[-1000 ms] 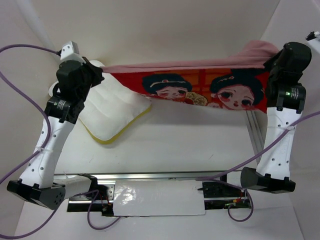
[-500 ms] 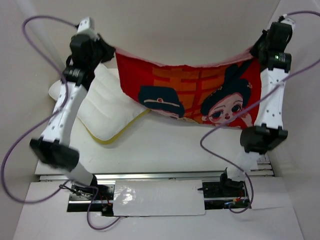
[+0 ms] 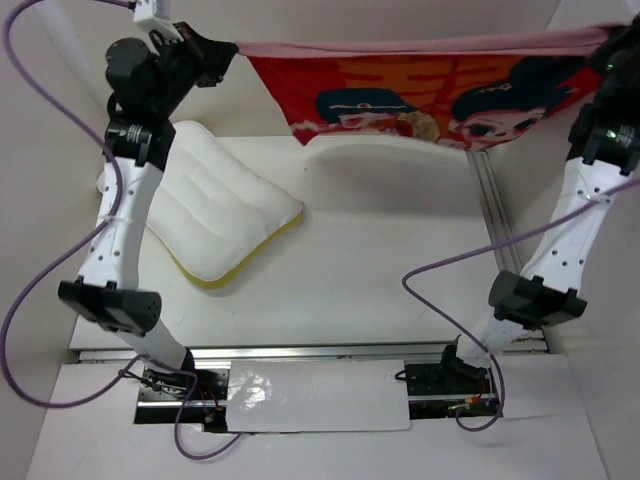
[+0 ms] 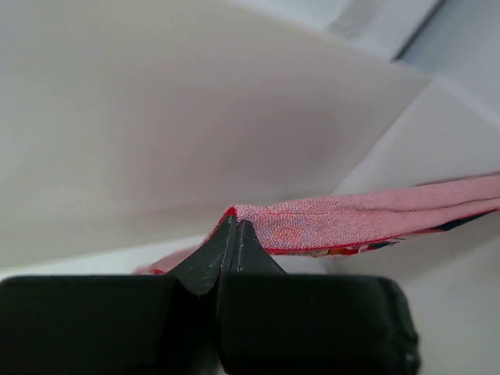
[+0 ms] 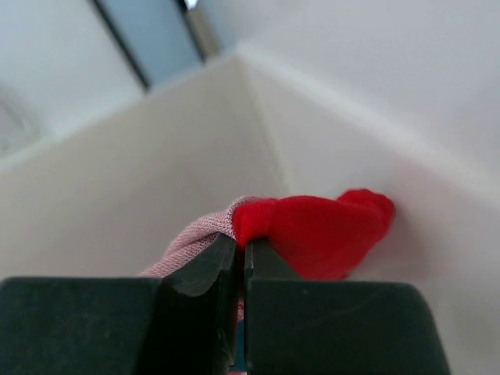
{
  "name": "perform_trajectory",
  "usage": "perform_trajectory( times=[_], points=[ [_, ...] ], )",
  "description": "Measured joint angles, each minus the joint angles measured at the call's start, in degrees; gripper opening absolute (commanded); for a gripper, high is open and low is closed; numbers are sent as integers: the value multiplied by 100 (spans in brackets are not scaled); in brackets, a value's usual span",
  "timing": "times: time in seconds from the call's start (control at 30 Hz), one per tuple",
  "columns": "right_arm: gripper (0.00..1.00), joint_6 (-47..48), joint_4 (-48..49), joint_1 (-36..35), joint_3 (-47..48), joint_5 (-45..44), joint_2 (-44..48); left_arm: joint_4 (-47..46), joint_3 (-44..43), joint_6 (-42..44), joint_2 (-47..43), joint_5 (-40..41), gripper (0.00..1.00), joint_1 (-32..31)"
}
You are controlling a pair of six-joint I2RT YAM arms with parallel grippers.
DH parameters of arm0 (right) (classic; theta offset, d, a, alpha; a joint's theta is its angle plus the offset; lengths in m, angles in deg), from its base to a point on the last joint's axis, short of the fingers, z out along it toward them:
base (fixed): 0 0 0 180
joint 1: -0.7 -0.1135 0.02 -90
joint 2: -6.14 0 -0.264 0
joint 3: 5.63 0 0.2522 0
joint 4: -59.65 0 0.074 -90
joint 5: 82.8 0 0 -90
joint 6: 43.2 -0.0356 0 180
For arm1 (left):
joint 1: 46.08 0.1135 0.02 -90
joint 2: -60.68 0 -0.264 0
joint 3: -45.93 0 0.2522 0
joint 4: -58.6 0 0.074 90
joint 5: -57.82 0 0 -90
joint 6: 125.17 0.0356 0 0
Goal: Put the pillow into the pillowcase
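**Overhead view.** The pillowcase (image 3: 430,95) hung in the air across the far end of the table (image 3: 380,280), stretched between the left gripper (image 3: 225,50) and the right gripper (image 3: 612,40). Its top edge ran nearly level as a pale pink band. The bright red face, printed with two cartoon children's faces, hung below that edge and was turned toward the camera. The pillow (image 3: 215,210) lay flat on the table at the left, beside the left arm (image 3: 125,225). It was white with a yellow edge along its near right side. It lay apart from the cloth, with no part of it inside. Only this view showed the pillow, the print and the whole span of the cloth. It did not show how either pair of jaws stood, and the right gripper sat at the edge of the frame.

**Left wrist view.** The jaws of the left gripper (image 4: 236,226) were pressed together on a corner of the pillowcase (image 4: 351,223). From here the cloth showed as a pink weave with a thin red hem, running off to the right against the pale wall.

**Right wrist view.** The jaws of the right gripper (image 5: 241,244) were likewise closed tight on the pillowcase (image 5: 312,234). They pinched it where the pink reverse met a bunched red lump that stuck out past the tips.
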Motion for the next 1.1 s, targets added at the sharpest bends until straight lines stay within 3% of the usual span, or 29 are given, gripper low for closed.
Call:
perform_trajectory(
  times=[0.13, 0.33, 0.5, 0.63, 0.9, 1.0, 1.07, 1.1],
  points=[
    [0, 44, 678, 422, -1049, 149, 1005, -715, 1097, -15, -1088, -420, 0, -55],
    [0, 59, 1569, 483, -3862, 758, 1996, -1622, 4035, 101, -2413, -472, 0, -479],
    [0, -238, 1318, 710, -5761, 1200, 1799, -1690, 6717, 155, -2618, -219, 0, -1263],
    [0, -323, 730, 780, -6384, 1064, 1897, -1408, 8513, -42, -3200, 9, 0, -2017],
    [3, -511, 81, 785, -6841, -52, 2715, -1126, 9031, 57, -3978, 216, 0, -3062],
    [15, -704, -332, 796, -7208, -673, 2769, -920, 9158, 103, -4103, 247, 0, -3375],
    [26, -796, -649, 796, -7407, -968, 2767, -820, 9300, 131, -4238, 210, 5, -3543],
    [53, -846, -791, 796, -7451, -1078, 2767, -730, 9355, 138, -4291, 186, 13, -3624]
  ],
)
